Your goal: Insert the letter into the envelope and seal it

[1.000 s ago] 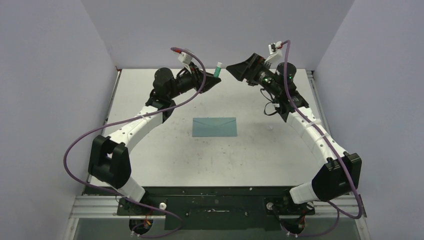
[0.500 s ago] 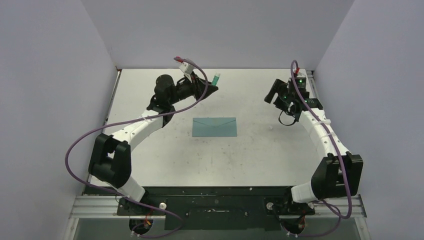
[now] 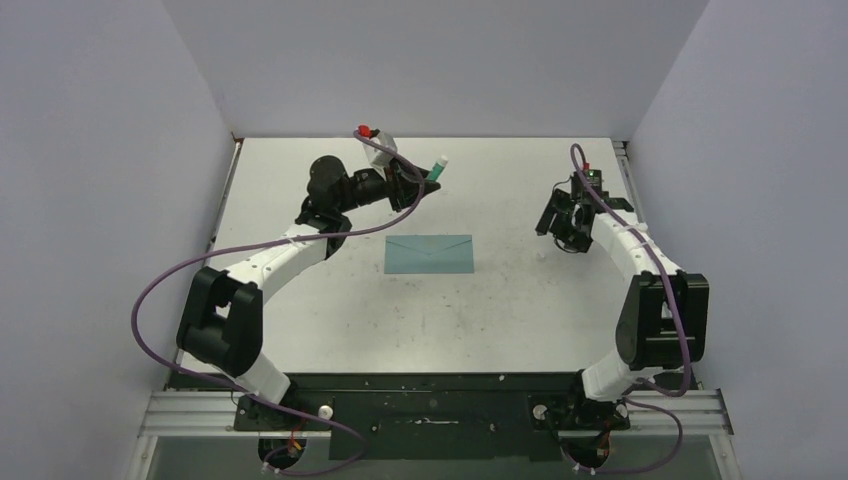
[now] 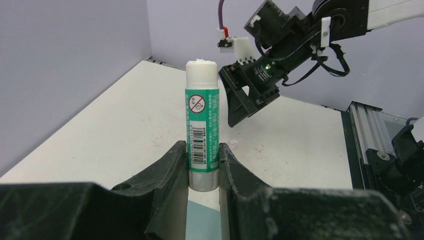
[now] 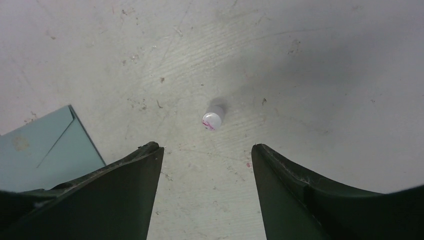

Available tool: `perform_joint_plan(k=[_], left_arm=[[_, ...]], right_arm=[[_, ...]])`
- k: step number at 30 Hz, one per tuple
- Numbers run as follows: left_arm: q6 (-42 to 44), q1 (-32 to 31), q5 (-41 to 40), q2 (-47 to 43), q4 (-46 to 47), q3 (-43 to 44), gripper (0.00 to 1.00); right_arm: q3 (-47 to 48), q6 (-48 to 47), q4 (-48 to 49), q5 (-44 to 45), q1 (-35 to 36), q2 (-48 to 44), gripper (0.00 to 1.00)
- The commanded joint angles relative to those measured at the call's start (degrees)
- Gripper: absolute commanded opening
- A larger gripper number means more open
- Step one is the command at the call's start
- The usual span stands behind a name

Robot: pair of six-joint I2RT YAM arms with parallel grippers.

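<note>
Two grippers are at work above one flat item. The envelope lies flat near the middle of the table. It is a smooth teal paper rectangle, and its flap edges show as a shallow V across the face. Nothing touches it.

The left gripper is held above the table, just beyond the envelope's far edge. Its black moulded fingers are clamped on the lower barrel of a glue stick. This is a cylinder with a glossy green printed label and barcode, a grey base and a blunt white top with a slightly rough face.

The right gripper hangs over the right side of the table, well apart from the envelope. Its jaws stand wide apart and hold nothing. A small white round piece with a pink smear sits on the surface ahead of the gap between its fingers.

The tabletop is matte off-white, scuffed, and marked with fine scratches and dark specks.
</note>
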Motion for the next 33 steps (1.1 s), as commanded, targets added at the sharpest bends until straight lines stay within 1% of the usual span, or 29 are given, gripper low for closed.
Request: perform_joint_plan(k=[1,4,9,12,19,26,33], left_arm=[[1.9,-0.7,1.3,-2.5,3.6,-0.1,0.00],[2.2,-1.3,1.1,-2.5,3.1,-0.3,0.00],[2.2,-1.8,0.9,-2.6,2.4,-0.5,0.00],[2.2,-1.9,0.9,-2.8,2.2,-0.9,0.00],[3.1,-1.9,0.6,-4.3,1.0,-2.2,0.00],[3.3,-1.9,0.4,-5.4,0.5,-3.4,0.00],[3.3,-2.0,0.2,-5.3,0.0,-3.3,0.00]], right_arm=[[0.0,-2.3,-1.6,2.0,0.6,2.6,0.64],[0.1,-3.4,-2.4,2.8,1.7,4.5,0.64],[0.0,-3.8,-0.8,5.3,4.0,7.3,0.61],[0.5,-3.6,0.3,5.6,5.2,9.6,0.58],[1.3,-2.9,0.3,10.5,6.4,12.8,0.50],[2.0,-4.1,1.9,10.7,6.4,14.6,0.46],[2.5,-4.9,2.7,10.1,6.4,15.9,0.39]])
